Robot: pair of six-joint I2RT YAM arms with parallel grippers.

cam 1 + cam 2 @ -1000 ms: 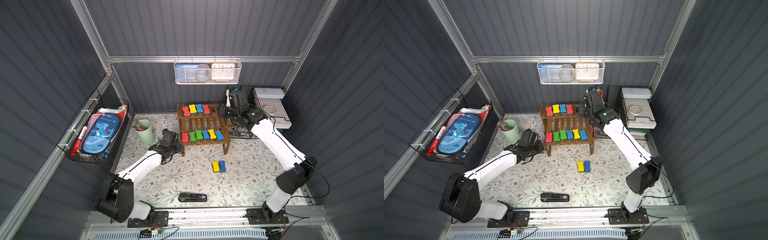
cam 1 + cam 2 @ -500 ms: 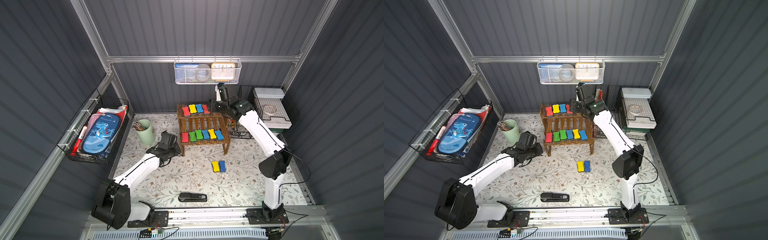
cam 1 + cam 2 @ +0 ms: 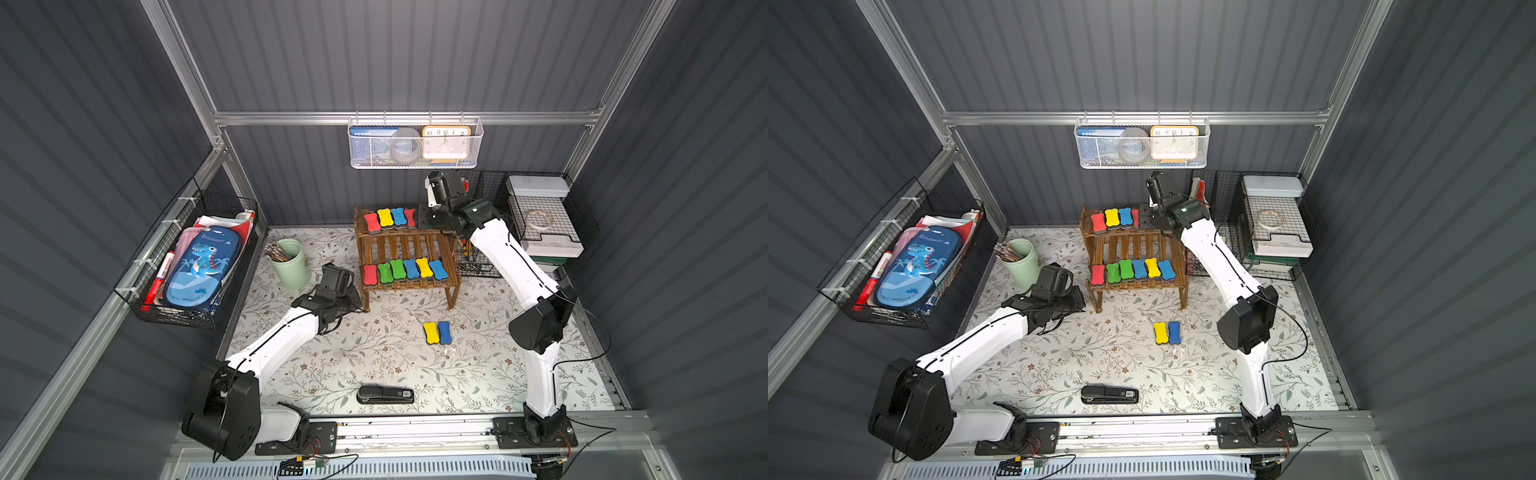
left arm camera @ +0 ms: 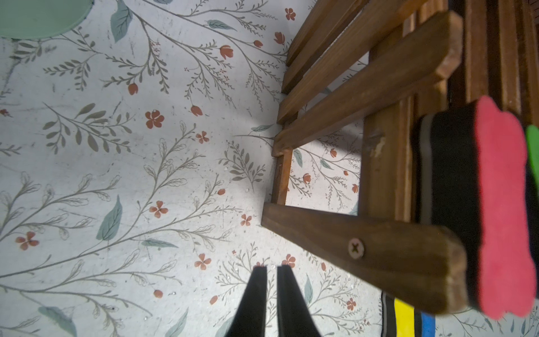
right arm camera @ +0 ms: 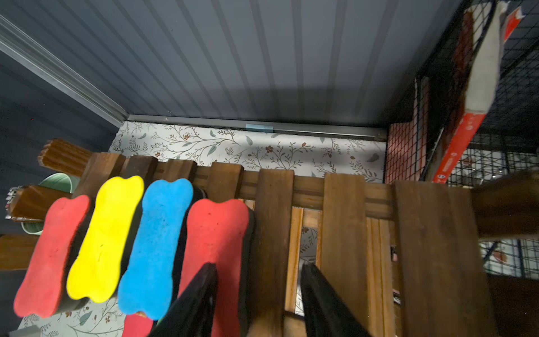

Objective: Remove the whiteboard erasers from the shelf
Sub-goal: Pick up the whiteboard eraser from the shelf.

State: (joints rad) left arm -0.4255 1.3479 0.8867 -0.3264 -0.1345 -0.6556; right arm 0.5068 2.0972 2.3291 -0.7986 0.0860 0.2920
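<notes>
Fingers first. Right gripper (image 5: 258, 267): spread roughly halfway, gripping nothing, with one finger (image 5: 201, 291) hanging over the end red eraser (image 5: 215, 230) and its partner over a bare slat of the shelf (image 5: 344, 221). Doesn't look lined up yet. Shift sideways toward the blue eraser (image 5: 157, 242) until straddling the red block, widening a touch if needed. Then drop and pinch across the narrow waist of the bone shape. Go for the foam sides, not the top. Mind the tight gap next to blue, super easy to shove the neighbour along the row. Lift straight up before swinging out, and keep clear of the wire organizer (image 3: 478, 270) just beside that end of the shelf.

Left gripper (image 4: 271, 267): pinched nearly together, just a sliver of gap, empty, low over the floral mat (image 4: 116, 175) right by the shelf's front corner leg. Worth opening up before going for the lower red eraser (image 4: 501, 189) at the near end of the bottom tier.

Further out, in both top views: four erasers on the top tier, six on the lower one, plus a yellow and blue pair (image 3: 437, 332) already down on the mat, well apart from the stapler (image 3: 385, 394). Probably smart to drop the next one near that pair.
</notes>
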